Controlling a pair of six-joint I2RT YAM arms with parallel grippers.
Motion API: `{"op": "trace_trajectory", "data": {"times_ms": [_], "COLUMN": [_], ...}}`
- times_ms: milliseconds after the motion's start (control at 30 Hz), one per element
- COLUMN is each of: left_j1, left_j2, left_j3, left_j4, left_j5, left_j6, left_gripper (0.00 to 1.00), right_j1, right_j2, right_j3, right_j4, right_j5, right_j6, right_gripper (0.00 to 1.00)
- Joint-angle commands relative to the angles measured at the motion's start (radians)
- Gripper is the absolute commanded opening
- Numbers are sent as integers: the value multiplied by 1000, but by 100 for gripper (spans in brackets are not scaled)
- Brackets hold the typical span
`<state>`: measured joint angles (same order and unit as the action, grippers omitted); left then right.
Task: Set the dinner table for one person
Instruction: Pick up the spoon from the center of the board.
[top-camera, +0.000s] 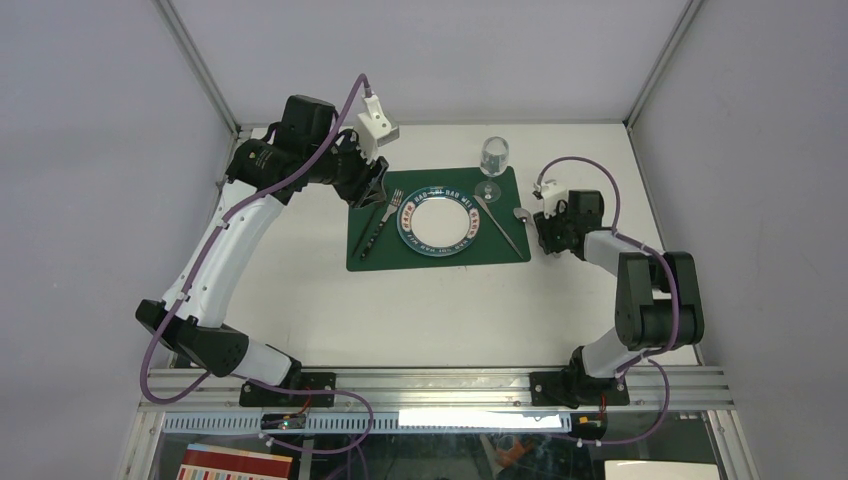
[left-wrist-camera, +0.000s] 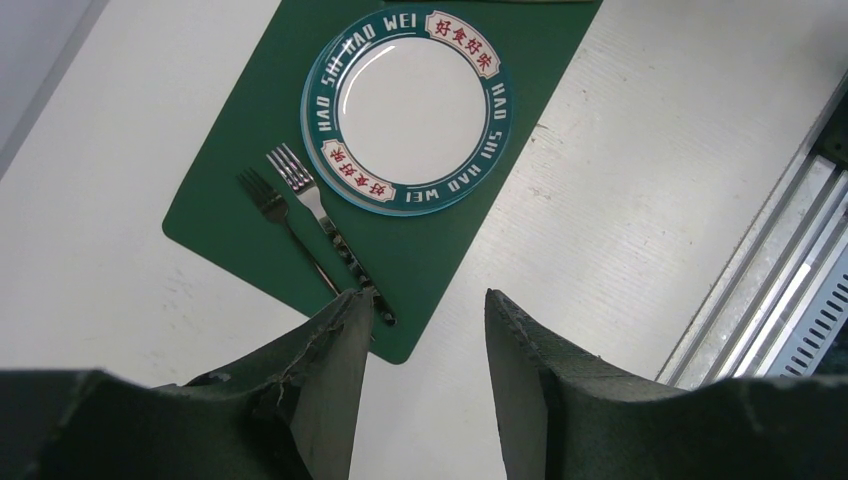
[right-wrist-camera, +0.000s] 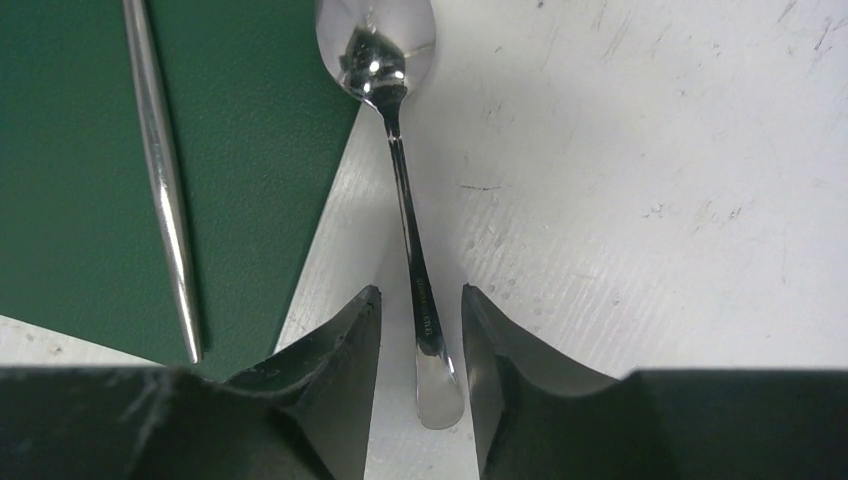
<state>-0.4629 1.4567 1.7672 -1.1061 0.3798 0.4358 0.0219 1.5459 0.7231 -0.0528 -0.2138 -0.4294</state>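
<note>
So the counter (top-camera: 300, 300) is the big white top with the silver frame, and it sits under everything here, both arms included. It's hard, flat and fixed, so nothing to grab on it. It just takes the setting.

What actually gets handled right now is the spoon (right-wrist-camera: 376, 45). It lies on bare counter just off the right edge of the green placemat (right-wrist-camera: 80, 200), bowl pointing away from the arm. The knife (right-wrist-camera: 165, 200) is on the mat beside it. I'd guess the spoon is light, stiff and pretty slick, being polished metal lying flat on a hard top, so a sloppy pinch could skate it sideways. Best hold is probably the flat handle end, squeezed from both sides.

The right gripper (right-wrist-camera: 420, 300) is set up for that: fingers parted, straddling the handle tip with a sliver of gap each side, nothing clamped. It's low over the counter, but I can't tell if the tips touch it.

The left gripper (left-wrist-camera: 428, 300) is also part open and empty, hanging above the mat's far-left corner by the fork (left-wrist-camera: 300, 180), beside the plate (left-wrist-camera: 497, 110)
</note>
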Motion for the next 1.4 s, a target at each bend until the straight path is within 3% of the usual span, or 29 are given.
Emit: {"op": "trace_trajectory", "data": {"times_ms": [0, 233, 500, 1067, 1367], "left_j1": [9, 10, 10, 14, 15], "left_j2": [-41, -39, -40, -45, -55], "left_j3": [15, 18, 18, 11, 5], "left_j4": [34, 32, 32, 35, 35], "left_j5": [27, 30, 31, 34, 34], "left_j6": [6, 6, 6, 7, 8], "left_gripper": [47, 47, 47, 48, 48], "right_j1": [-6, -6, -11, -13, 8], "right_j2": [15, 34, 20, -150, -39], "right_j3": [13, 29, 56, 147, 277], "right_j4": [-1, -57, -123, -227, -392], "right_j5": [-4, 23, -12, -158, -420], "right_j6": [-27, -42, -4, 12, 24], "right_gripper": [38, 30, 0, 0, 0]}}
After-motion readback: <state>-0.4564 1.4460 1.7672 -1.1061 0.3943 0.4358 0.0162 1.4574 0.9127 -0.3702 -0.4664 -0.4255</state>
